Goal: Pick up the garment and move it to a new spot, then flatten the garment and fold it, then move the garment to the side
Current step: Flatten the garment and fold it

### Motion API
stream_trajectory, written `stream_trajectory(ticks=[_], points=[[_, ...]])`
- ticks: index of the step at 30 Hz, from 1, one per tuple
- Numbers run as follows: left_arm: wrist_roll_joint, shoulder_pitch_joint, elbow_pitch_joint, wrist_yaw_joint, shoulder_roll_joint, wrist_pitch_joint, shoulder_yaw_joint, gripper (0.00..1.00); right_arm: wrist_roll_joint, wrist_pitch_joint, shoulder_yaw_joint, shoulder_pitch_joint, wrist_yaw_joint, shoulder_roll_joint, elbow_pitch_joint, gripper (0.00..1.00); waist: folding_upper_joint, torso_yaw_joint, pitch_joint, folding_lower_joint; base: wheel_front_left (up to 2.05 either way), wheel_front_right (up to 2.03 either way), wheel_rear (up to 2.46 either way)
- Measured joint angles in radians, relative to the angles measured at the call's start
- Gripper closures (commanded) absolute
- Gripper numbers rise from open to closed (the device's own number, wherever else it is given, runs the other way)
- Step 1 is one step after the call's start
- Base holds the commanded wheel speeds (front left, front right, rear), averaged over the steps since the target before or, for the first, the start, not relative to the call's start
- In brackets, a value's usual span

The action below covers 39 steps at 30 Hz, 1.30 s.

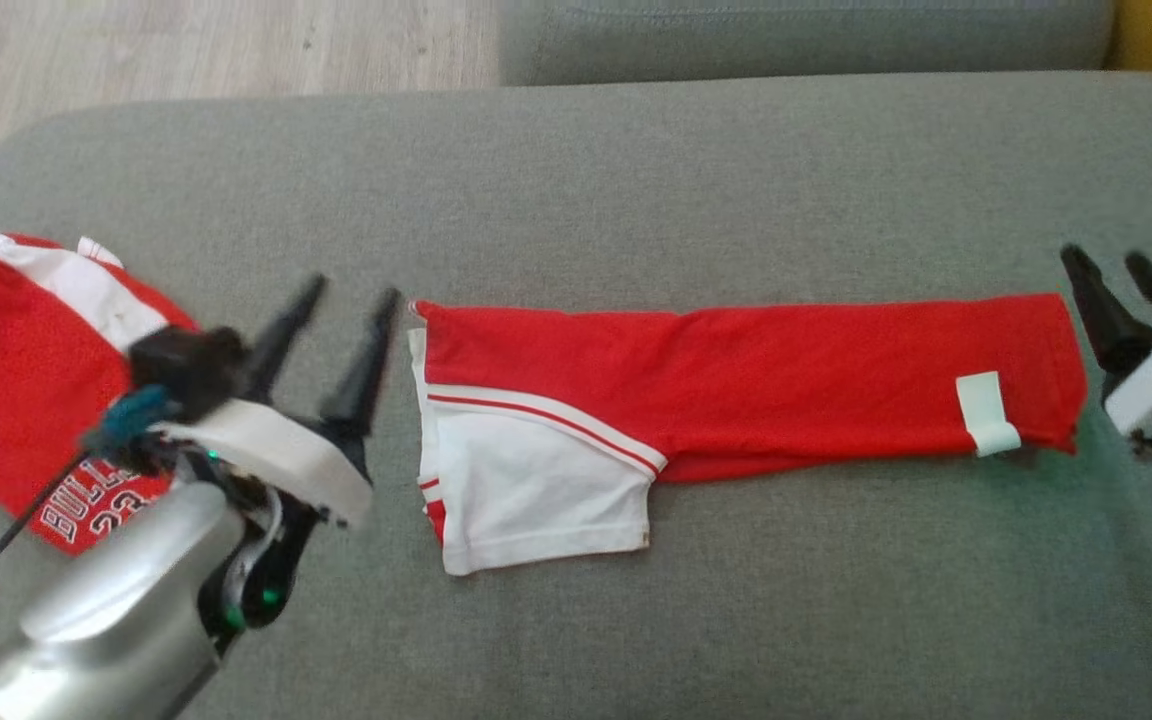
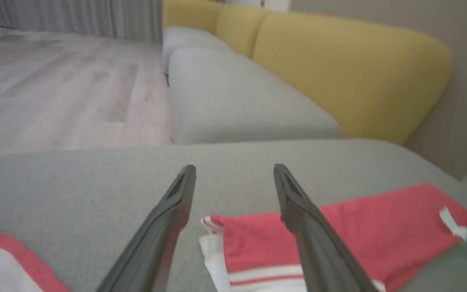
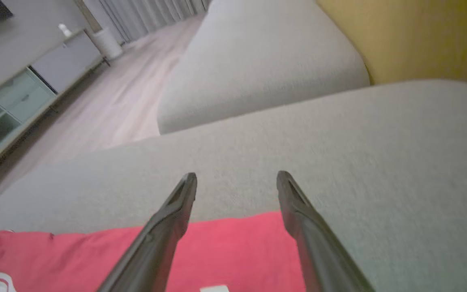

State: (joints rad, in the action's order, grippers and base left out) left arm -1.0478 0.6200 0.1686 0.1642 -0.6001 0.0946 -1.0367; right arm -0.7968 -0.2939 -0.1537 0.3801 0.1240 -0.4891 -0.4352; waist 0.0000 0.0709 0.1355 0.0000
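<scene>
Grey cushion [image 1: 636,180], right claw [image 1: 1103,255] half off-frame

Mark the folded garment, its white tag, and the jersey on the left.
folded garment [image 1: 816,380], head view, red middle panel.
white tag [image 1: 986,412], head view, middle of the strip.
jersey [image 1: 6,370], head view, red body.

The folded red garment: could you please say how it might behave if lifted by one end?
The folded red garment lies flat in thin layers, so it would probably sag and unfold. On the textured grey cushion, pushing would likely bunch it.
</scene>
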Motion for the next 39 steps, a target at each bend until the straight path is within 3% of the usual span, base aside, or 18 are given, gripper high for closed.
stream_trajectory(ticks=[3,6,10,14,18,22,26,33,39], points=[[-0.046,-0.048,0.017,0.027,0.05,0.142,0.135,0.0,0.06,0.12,0.011,-0.003,0.0,0.039,0.069,0.0,0.0,-0.004,-0.02,-0.0001,0.0,0.0,0.0],[-0.02,-0.104,0.021,0.042,0.095,0.155,0.251,0.0,0.153,0.239,0.012,-0.02,0.0,0.059,0.114,0.0,0.0,-0.004,-0.032,0.0,0.0,0.0,0.0],[0.132,-0.218,-0.031,0.007,0.211,0.159,0.493,0.0,0.275,0.376,0.019,-0.079,0.0,0.119,0.153,0.0,0.0,-0.001,-0.047,0.0,0.0,0.0,0.0],[0.323,-0.363,-0.02,-0.023,0.288,0.162,0.59,0.0,0.355,0.442,0.041,-0.151,0.0,0.202,0.148,0.0,0.0,-0.005,-0.063,0.0,0.0,0.0,0.0],[0.426,-0.477,0.006,-0.069,0.372,0.162,0.671,0.0,0.43,0.481,0.077,-0.191,0.0,0.272,0.12,0.0,0.0,-0.013,-0.076,-0.0001,0.0,0.0,0.0],[0.507,-0.511,0.03,-0.123,0.431,0.162,0.73,0.0,0.467,0.493,0.094,-0.204,0.0,0.316,0.101,0.0,0.0,-0.016,-0.081,-0.0001,0.0,0.0,0.0],[0.56,-0.512,0.05,-0.171,0.468,0.162,0.779,0.0,0.49,0.485,0.126,-0.205,0.0,0.319,0.08,0.0,0.0,-0.014,-0.073,0.0,0.0,0.0,0.0],[0.625,-0.497,0.082,-0.237,0.505,0.162,0.805,0.0,0.606,0.373,0.382,-0.146,0.0,0.367,-0.071,0.0,0.0,-0.004,-0.028,0.0001,0.0,0.0,0.0],[0.647,-0.466,0.094,-0.263,0.522,0.162,0.82,0.0,0.724,0.309,0.504,-0.057,0.0,0.433,-0.146,0.0,0.0,0.004,0.025,0.0001,0.0,0.0,0.0]])
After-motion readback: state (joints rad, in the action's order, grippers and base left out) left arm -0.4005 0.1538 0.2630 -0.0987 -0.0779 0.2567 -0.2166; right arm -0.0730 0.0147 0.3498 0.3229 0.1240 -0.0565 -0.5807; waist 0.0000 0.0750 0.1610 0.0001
